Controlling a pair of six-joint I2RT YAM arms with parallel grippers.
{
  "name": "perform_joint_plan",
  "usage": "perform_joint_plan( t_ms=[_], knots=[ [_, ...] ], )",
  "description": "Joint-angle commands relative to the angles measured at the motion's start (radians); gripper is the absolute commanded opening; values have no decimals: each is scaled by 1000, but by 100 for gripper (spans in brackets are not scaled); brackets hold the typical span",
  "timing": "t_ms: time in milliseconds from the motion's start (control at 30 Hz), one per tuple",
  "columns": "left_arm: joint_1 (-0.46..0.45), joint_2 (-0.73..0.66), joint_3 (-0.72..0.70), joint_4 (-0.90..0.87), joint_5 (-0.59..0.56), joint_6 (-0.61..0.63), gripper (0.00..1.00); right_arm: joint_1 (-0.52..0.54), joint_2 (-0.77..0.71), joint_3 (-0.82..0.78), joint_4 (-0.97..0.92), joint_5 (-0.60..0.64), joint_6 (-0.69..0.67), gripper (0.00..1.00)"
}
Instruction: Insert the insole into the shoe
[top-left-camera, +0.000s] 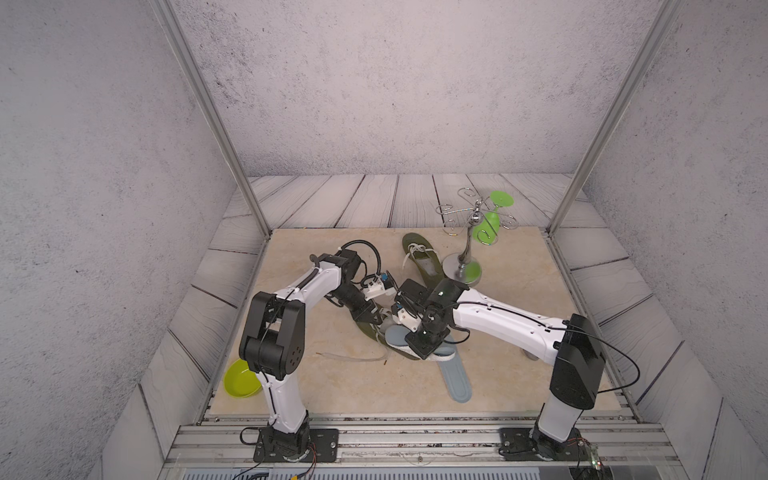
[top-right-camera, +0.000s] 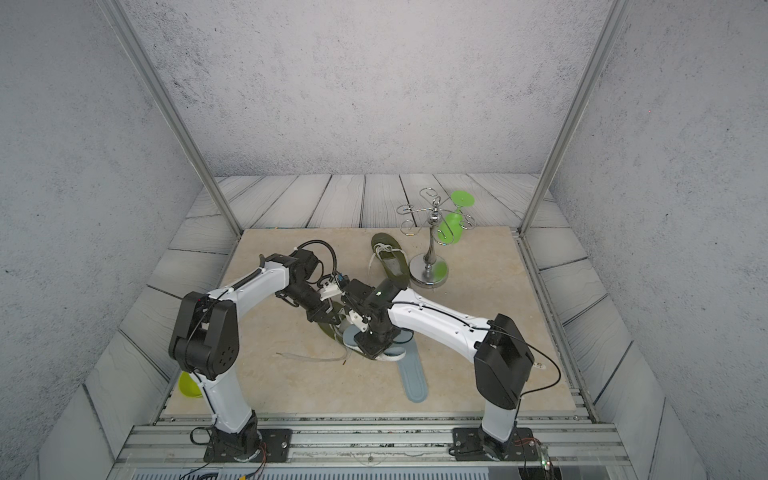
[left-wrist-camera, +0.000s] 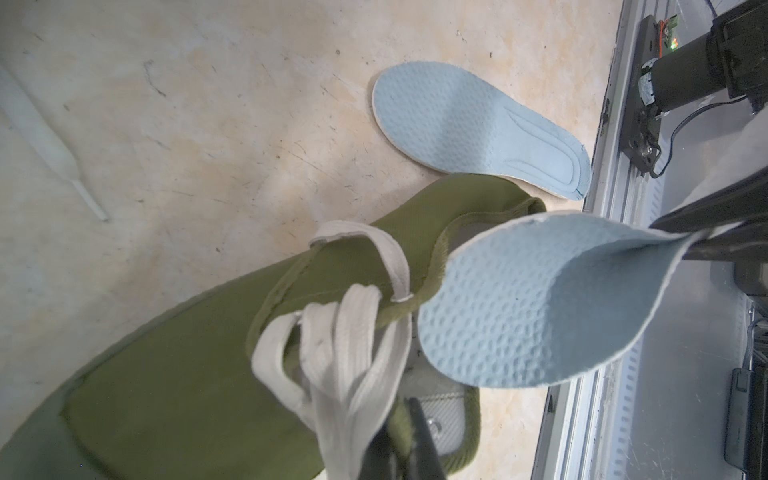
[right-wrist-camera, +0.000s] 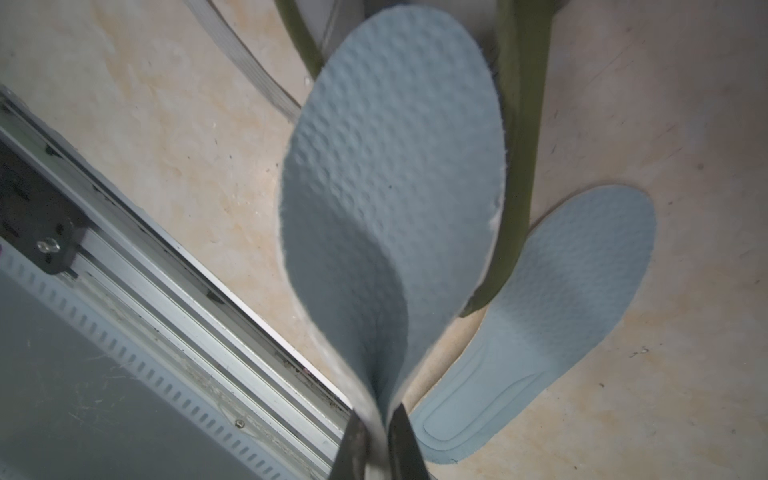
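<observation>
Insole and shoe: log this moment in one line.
left gripper: shut on shoe | right gripper: shut on insole, bent | insole tip: over shoe opening, not seated | spare insole: on table

You have the shoe lying mid-counter, between the two arms. The left pincer is clamped at its laced end. The right pincer is closed on one end of the insole, and the free end sits over the shoe's opening. Whether it is inside, you cannot tell. The spare insole lies flat on the counter, in front and to the right, one end touching the shoe. A loose lace lies just left of the shoe. Behind, toward the back edge, is the second shoe, with the stand just beside it on the right. A glass hangs on the stand. The bowl sits at the front left, partly behind the left arm.
</observation>
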Motion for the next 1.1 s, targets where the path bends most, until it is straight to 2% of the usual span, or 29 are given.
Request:
perform_joint_plan(
  t_ms=[0, 300, 600, 900, 1067],
  knots=[
    [-9, -20, 0, -7, 40, 14, 0, -6, 61, 48, -6, 29, 28, 9],
    [-9, -20, -9, 11, 46, 11, 0, -6, 126, 107, -38, 26, 21, 9],
    [-11, -30, -2, 18, 44, -3, 0, -7, 104, 95, -123, 53, 43, 9],
    [-14, -26, -7, 15, 52, 14, 0, -6, 146, 159, -66, 143, 21, 9],
    [-14, -7, 7, 18, 71, 12, 0, -7, 166, 174, -14, 145, -3, 8]
  ],
)
